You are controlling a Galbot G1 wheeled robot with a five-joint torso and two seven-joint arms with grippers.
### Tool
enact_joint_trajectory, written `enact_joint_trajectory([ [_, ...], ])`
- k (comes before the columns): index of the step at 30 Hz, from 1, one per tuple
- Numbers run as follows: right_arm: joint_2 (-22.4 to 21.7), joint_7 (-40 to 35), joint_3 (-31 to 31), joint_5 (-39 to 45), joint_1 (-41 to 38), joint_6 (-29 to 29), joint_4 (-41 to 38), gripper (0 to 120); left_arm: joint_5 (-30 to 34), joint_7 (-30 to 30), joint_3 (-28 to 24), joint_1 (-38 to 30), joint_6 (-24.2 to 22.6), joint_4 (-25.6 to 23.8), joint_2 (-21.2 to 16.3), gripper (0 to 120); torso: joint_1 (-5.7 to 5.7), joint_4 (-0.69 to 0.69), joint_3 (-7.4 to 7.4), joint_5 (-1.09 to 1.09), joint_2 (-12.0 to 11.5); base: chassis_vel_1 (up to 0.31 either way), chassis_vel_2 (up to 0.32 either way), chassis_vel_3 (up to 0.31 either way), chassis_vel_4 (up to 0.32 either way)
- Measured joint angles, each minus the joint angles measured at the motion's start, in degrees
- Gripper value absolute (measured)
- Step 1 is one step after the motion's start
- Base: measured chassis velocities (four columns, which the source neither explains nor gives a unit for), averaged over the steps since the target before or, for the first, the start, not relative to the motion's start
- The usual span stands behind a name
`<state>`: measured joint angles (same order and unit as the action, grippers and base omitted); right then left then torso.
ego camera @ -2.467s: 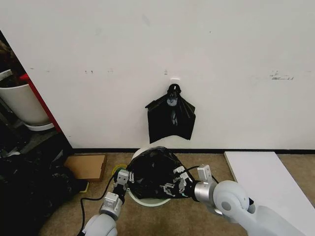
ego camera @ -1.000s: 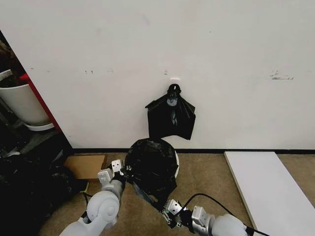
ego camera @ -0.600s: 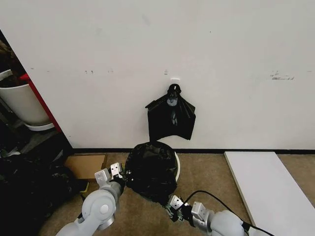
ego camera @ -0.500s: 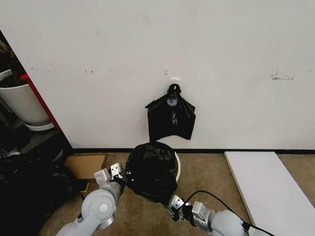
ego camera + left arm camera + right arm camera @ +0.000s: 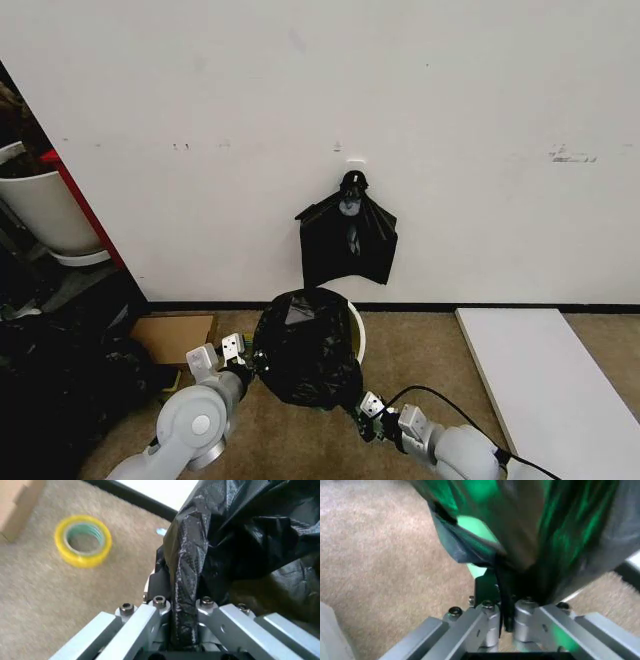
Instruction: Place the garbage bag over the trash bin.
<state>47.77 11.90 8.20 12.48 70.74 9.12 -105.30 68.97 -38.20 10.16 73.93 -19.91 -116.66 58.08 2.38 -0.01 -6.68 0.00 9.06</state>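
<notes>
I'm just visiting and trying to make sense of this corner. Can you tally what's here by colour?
Black: 2, the garbage bag and the bunch of bags hanging on the wall.
White: 2, the trash bin and the flat board.
Yellow: 1, the tape roll.
Brown: 1, the cardboard piece.
Total: 6.

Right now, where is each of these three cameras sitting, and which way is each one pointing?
Head view: on the robot's head, facing forward and down at the wall, the carpet and the trash bin draped with the garbage bag; both arms reach in, left gripper, right gripper.
Left wrist view: on the left arm, looking along its gripper clamped on a bag fold, tape roll beyond.
Right wrist view: on the right arm, looking along its gripper pinching the bag.
Shared: all three see the bag.
</notes>
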Motion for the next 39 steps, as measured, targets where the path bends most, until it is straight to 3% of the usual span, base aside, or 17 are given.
enact_joint_trajectory([
  [6,-1.9,-0.4,-2.7,-2.5,3.0,-1.9,-4.3,30,-1.9,-0.4,-0.1,-1.8,2.9,2.8,1.1,0,0.0,-0.01,0.0,-0.01,0.0,0.0,0.0,0.0,0.0],
  [15,-4.4,-0.3,-5.4,-7.5,7.0,-5.8,-6.8,56,-1.7,-2.0,-0.1,-4.4,5.0,4.8,1.6,0,0.0,-0.01,0.0,-0.01,0.0,0.0,0.0,0.0,0.0],
  [17,-4.9,-1.3,-6.1,-7.5,7.9,-5.7,-8.0,66,-1.8,-2.2,-0.1,-4.7,5.4,5.3,1.7,0,0.0,-0.02,0.0,0.0,0.0,0.0,0.0,0.0,0.0],
  [21,-5.1,-6.8,-6.5,-2.5,8.0,1.2,-11.1,78,-3.2,-2.3,0.1,-4.6,5.9,5.7,1.8,0,0.0,-0.01,0.0,-0.01,0.0,0.0,0.0,0.0,0.0],
  [23,-3.7,-16.0,-6.5,7.4,6.9,9.5,-15.3,86,-5.6,-2.1,-0.3,-4.2,6.4,5.8,2.0,0,0.0,0.0,0.0,-0.01,0.0,0.0,0.0,0.0,0.0],
  [26,-0.8,-24.8,-6.3,14.1,4.1,12.4,-19.0,98,-9.0,-1.6,-1.6,-3.2,6.7,5.3,2.4,0,0.0,0.0,0.0,-0.01,0.0,0.0,0.0,0.0,0.0],
  [31,1.2,-27.3,-4.9,15.4,2.7,12.8,-21.9,100,-11.1,-1.4,-2.6,-2.2,6.8,4.3,2.8,0,0.0,0.0,0.0,-0.02,0.0,0.0,0.0,0.0,0.0],
  [39,3.1,-23.9,-2.3,9.2,2.5,12.9,-20.9,95,-12.2,-1.4,-3.0,-1.6,6.8,3.4,3.0,0,0.0,-0.01,0.0,-0.01,0.0,0.0,0.0,0.0,0.0],
])
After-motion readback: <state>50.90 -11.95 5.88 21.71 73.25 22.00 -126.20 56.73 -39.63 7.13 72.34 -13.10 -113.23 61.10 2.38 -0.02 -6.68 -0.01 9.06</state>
